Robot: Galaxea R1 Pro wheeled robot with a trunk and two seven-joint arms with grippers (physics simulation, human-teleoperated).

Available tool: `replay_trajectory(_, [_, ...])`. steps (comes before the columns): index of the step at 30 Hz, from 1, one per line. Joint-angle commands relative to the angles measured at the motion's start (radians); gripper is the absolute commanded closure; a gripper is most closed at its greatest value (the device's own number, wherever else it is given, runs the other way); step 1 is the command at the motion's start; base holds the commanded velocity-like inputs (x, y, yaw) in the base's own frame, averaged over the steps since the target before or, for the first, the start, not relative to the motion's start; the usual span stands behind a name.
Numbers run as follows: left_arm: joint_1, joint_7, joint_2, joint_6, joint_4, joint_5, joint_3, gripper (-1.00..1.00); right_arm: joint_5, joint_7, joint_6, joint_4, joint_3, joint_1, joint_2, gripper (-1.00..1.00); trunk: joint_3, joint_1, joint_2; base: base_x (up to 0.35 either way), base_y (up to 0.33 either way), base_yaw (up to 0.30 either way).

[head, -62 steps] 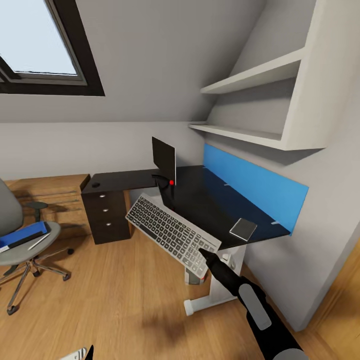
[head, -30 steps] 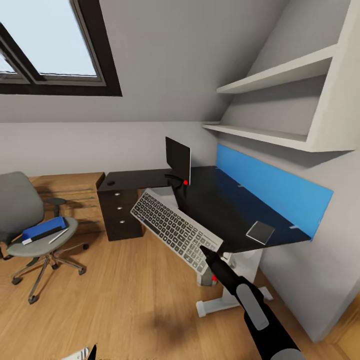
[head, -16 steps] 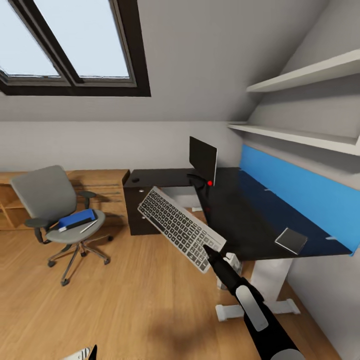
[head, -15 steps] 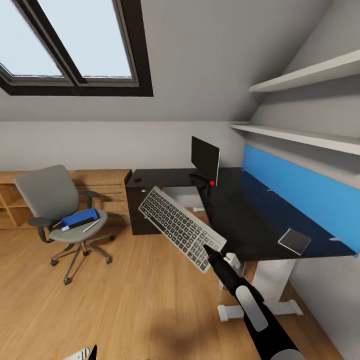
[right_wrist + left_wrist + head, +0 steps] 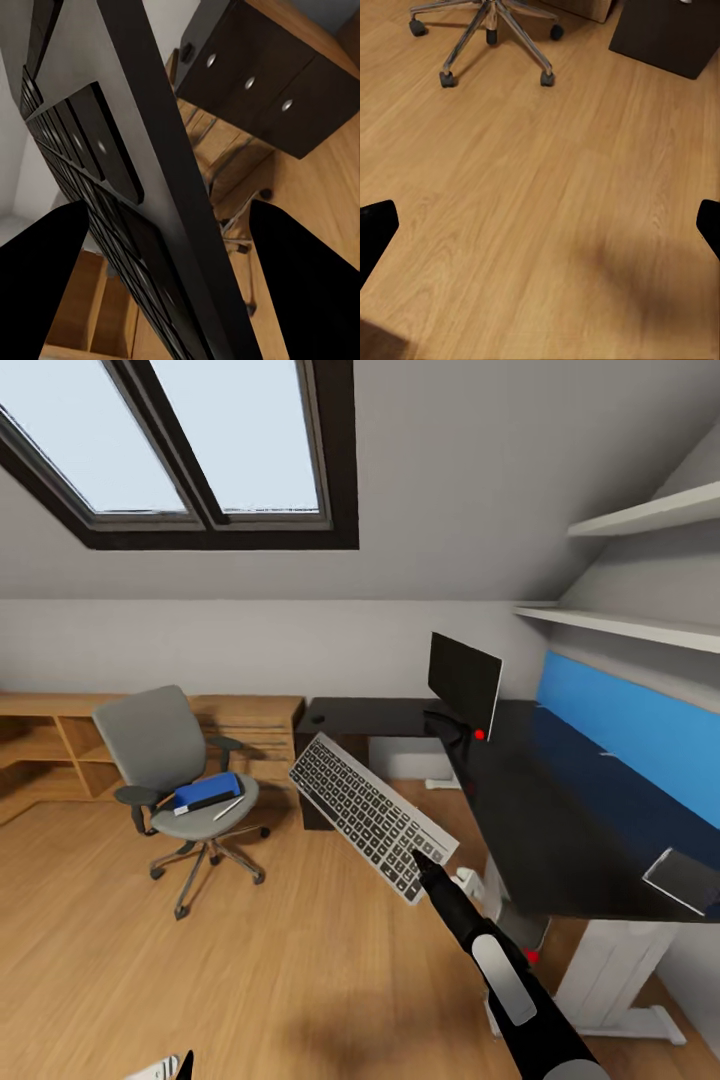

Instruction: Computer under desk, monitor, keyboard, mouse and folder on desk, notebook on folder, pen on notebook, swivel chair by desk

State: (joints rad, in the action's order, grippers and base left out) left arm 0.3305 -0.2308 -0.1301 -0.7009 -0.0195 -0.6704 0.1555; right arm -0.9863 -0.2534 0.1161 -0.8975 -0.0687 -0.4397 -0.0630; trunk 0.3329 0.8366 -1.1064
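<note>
View has swung left (camera pan, not the objects): swivel chair (image 5: 175, 760) with folder (image 5: 207, 792) and pen (image 5: 228, 807) now further right in frame. Right gripper (image 5: 428, 867) jaws stay clamped on the keyboard (image 5: 370, 815) near corner, mid-air, short of the tabletop (image 5: 560, 830); monitor (image 5: 465, 682) beyond. Left gripper (image 5: 540, 225) jaws wide, empty, over floor. Keyboard not placed yet.

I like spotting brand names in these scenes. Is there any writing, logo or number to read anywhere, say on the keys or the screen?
None can be read.
Keyboard, held in the right claw: key legends are pale specks, too small to read.
Monitor: dark screen, only a red light.
Folder: blue with a black spine, white label patch too small to read.
</note>
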Motion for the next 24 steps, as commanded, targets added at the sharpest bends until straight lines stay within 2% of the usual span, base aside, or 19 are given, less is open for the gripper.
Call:
replay_trajectory(1, [0.001,-0.005,0.0,-0.002,0.001,-0.011,0.007,-1.0,-0.013,-0.004,0.006,0.0,0.001,-0.001,0.0,1.0,0.001,0.001,-0.001,0.329,-0.081,0.018])
replay_trajectory(11, [0.001,-0.005,0.0,-0.002,0.001,-0.011,0.007,-1.0,-0.014,-0.003,0.004,0.0,0.002,-0.001,0.002,1.0,0.001,0.001,-0.001,0.303,-0.085,0.003])
replay_trajectory(18, [0.001,-0.005,0.001,-0.003,0.001,-0.01,0.007,-1.0,-0.013,-0.004,0.004,0.0,0.002,-0.001,0.001,1.0,-0.004,0.001,-0.001,0.057,0.013,0.0])
replay_trajectory(24, [0.001,-0.006,0.002,-0.003,0.001,-0.009,0.007,-1.0,-0.012,-0.004,0.004,0.0,0.001,-0.001,0.001,1.0,-0.013,0.001,-0.001,0.006,0.227,0.0])
